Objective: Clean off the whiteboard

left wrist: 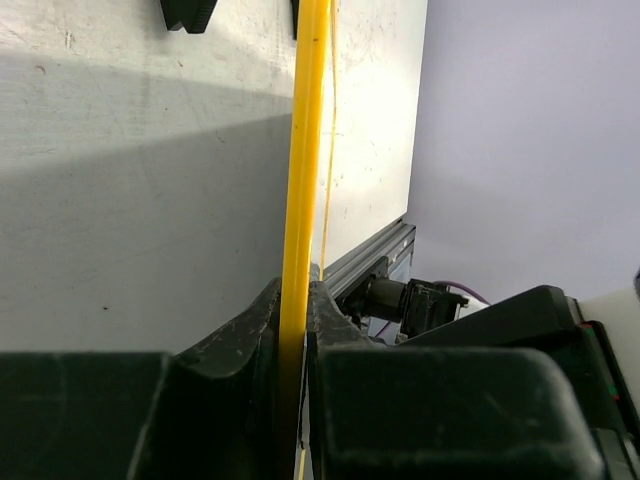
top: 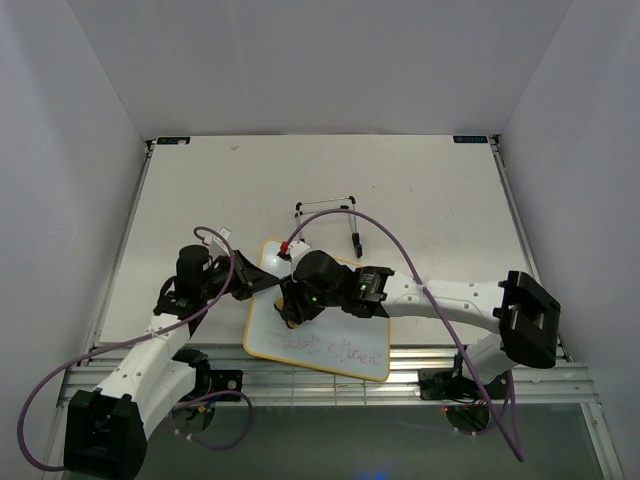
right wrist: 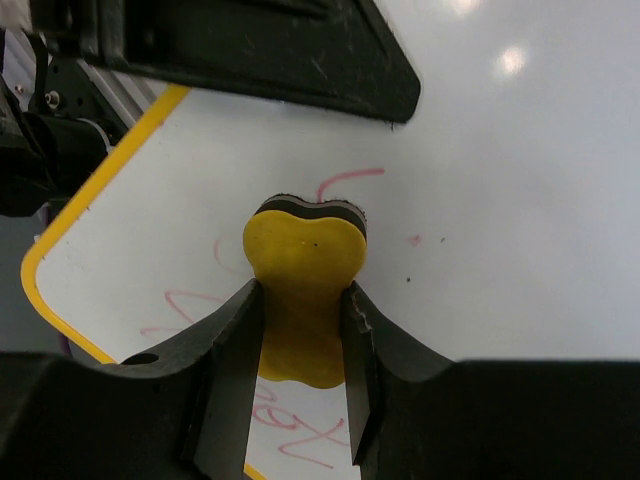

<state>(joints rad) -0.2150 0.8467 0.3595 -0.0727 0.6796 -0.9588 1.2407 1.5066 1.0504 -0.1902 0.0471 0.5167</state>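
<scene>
The left gripper (left wrist: 297,300) pinches the yellow left edge of the whiteboard (top: 270,325), which is held up off the table (top: 200,200) just before the arm bases. Over the board's red scribbles, the right gripper (right wrist: 302,300) clamps a yellow eraser (right wrist: 305,255) against its surface. A wire easel stand (top: 325,205) sits beyond the whiteboard.

Illegible red scribbles (top: 335,348) on whiteboard (top: 268,325)

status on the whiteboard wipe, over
Left gripper shut on whiteboard, yellow edge. Right gripper shut on yellow eraser, over the board. Red scribbles unerased near front edge. Wire stand behind, not in the way.
</scene>
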